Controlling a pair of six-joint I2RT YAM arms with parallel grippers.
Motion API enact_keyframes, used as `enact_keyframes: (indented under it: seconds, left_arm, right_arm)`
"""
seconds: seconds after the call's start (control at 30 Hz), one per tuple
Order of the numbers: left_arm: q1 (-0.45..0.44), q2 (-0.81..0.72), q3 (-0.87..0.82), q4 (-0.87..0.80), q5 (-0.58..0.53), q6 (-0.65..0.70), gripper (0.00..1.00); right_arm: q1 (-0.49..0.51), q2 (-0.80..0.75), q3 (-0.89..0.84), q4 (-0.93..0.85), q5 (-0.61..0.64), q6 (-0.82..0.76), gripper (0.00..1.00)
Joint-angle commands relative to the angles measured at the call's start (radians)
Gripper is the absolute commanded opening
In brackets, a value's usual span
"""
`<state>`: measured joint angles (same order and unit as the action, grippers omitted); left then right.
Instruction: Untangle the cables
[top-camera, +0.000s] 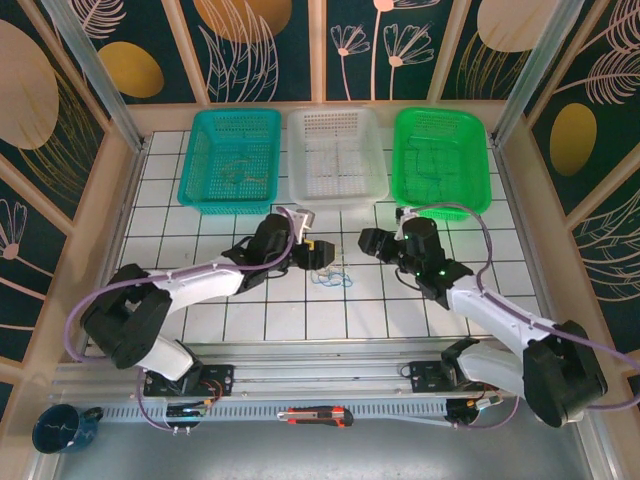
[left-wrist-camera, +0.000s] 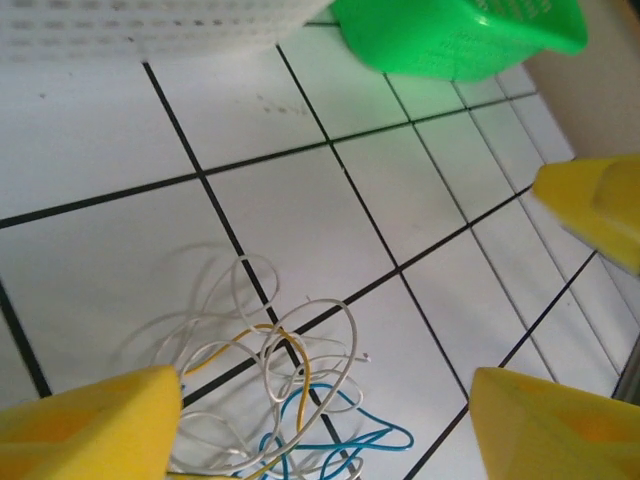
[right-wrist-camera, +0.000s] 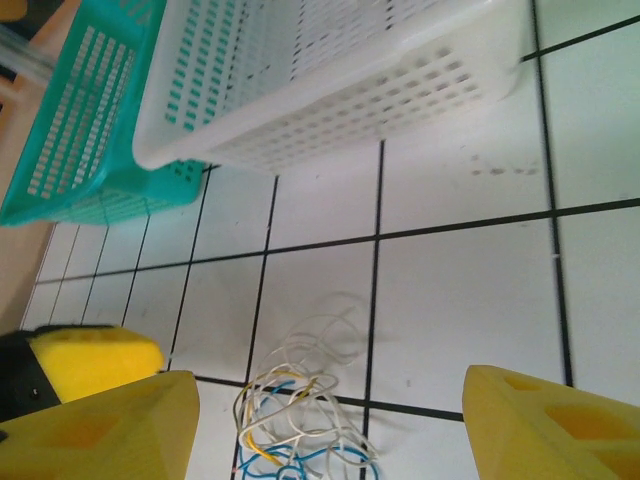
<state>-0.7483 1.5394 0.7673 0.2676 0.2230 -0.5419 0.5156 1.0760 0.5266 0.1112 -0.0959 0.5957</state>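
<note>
Cables (top-camera: 332, 277) lie in one loose tangle on the white tiled tabletop (top-camera: 300, 320), on the near side of the white basket (top-camera: 335, 155) and well apart from it. From the left wrist the heap (left-wrist-camera: 290, 400) shows whitish loops, one yellow strand and a blue loop at its near edge, spread across a dark tile line.

The left pincer (top-camera: 316, 252) hovers just beside the tangle with its jaws wide. Its yellow pads (left-wrist-camera: 90, 425) stand on either side of the heap and nothing is gripped between them. The left pad does not touch the outer strands.

The right pincer (top-camera: 376, 242) is near the tangle on the other side, also spread wide and holding nothing. From its wrist the cables (right-wrist-camera: 300, 410) lie low between its pads (right-wrist-camera: 550, 425).

A teal basket (top-camera: 230, 160) and a green basket (top-camera: 440, 160) flank the white one.
</note>
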Motion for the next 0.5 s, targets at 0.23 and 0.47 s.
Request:
enact_keyframes:
  seconds: [0.23, 0.47]
  left_arm:
    - [-0.081, 0.14, 0.181, -0.179, -0.082, 0.166, 0.56]
    - [-0.099, 0.168, 0.199, -0.228, -0.118, 0.202, 0.51]
  right_arm:
    - [-0.032, -0.048, -0.039, -0.038, 0.045, 0.039, 0.7]
    - [-0.035, -0.034, -0.038, -0.027, 0.033, 0.043, 0.7]
